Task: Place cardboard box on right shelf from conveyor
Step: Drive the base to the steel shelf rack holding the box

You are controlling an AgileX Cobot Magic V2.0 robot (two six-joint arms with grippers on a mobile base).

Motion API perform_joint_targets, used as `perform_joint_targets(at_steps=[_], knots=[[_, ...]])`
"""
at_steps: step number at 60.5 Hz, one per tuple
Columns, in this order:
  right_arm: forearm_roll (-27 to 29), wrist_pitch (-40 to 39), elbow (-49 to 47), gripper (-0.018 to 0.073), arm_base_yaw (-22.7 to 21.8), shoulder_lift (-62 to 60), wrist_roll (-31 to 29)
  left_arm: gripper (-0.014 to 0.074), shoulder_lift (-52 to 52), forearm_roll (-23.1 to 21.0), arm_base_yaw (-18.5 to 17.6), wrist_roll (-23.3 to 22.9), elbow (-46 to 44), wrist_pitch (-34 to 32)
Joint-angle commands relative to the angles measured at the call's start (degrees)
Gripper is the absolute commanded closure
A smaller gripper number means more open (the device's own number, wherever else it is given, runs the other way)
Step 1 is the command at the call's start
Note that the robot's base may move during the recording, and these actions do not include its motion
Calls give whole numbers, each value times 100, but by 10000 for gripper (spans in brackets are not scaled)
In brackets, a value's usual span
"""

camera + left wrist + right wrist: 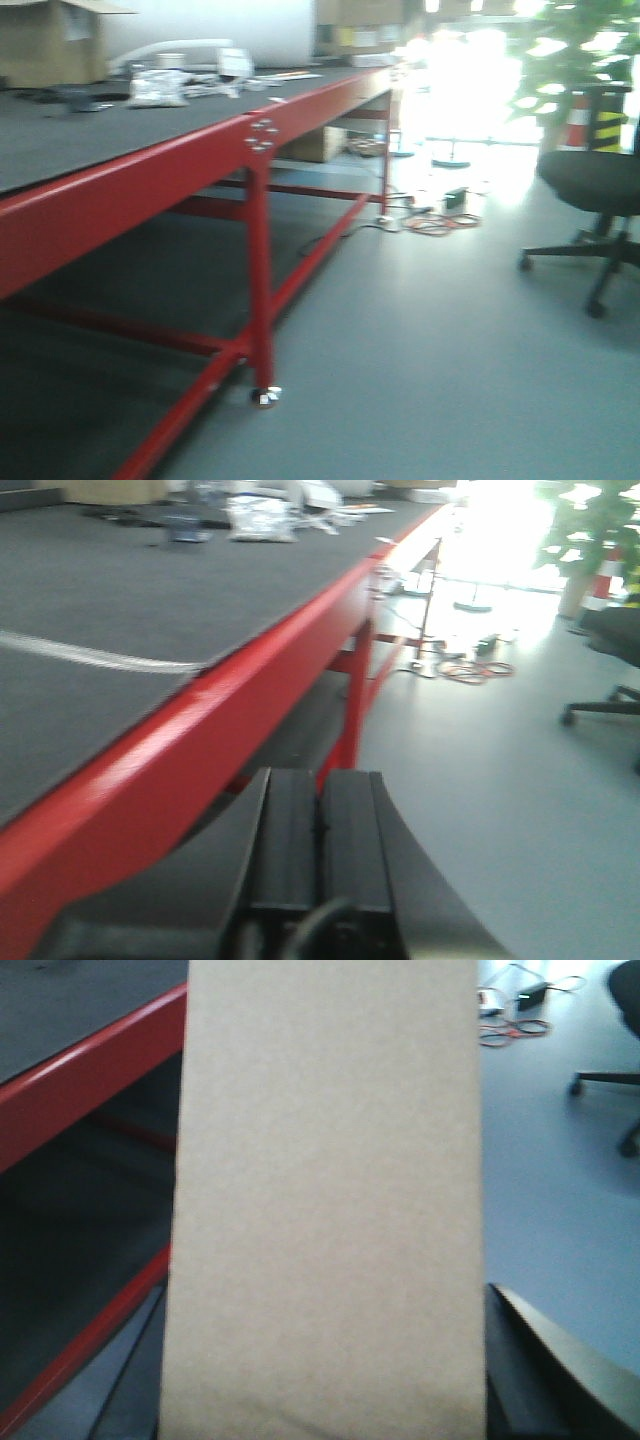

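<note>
Cardboard box [325, 1190]: off the conveyor [120, 130], held in the air and filling the middle of the right wrist view, with the red conveyor frame [90, 1070] to its left and bare floor [560, 1180] to its right.
Long axis: straight out from the right wrist, running up that picture; near end low at the wrist, far narrow end cut off by the top edge.
Right hand [325, 1360]: spread to the box's width, one dark finger [545, 1360] showing past each long side; probably clamped on the box, though the contact itself sits hidden behind the cardboard.
Left hand [320, 780]: pads pressed together with nothing between them, hovering low just beside the conveyor's glossy red edge, well apart from the box.
Nearer arm: right, by a wide margin, carrying the load alone.
Right shelf: in none of the three views, so no telling which way it lies from the box.
Step in hand: judged as the carry away from the conveyor, placing not yet begun.
What the coming move turns on: judged, the box leading end-on ahead of the wrist, so needing its far end lined up with the shelf opening before any push forward.
Watch for: office chair [590, 180] standing on the floor to the right.
</note>
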Motion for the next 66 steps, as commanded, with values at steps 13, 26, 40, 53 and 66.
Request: perform_joint_targets(at_steps=[13,26,40,53,66], knots=[[-130,-568,-158,323,-34,75,-56,713,-85,-34,-21,2,48,-493],[-130,-568,-158,323,-34,75,-56,713,-85,-34,-7,2,48,-493],[-129,-568,-158,323,-34,70,-56,713,-85,-34,242,2,48,-493],[-129,-568,-158,323,-34,38,-56,713,-85,-34,242,2,48,-493],[-129,-568,-158,323,-34,44,-56,713,-85,-34,242,2,48,-493]])
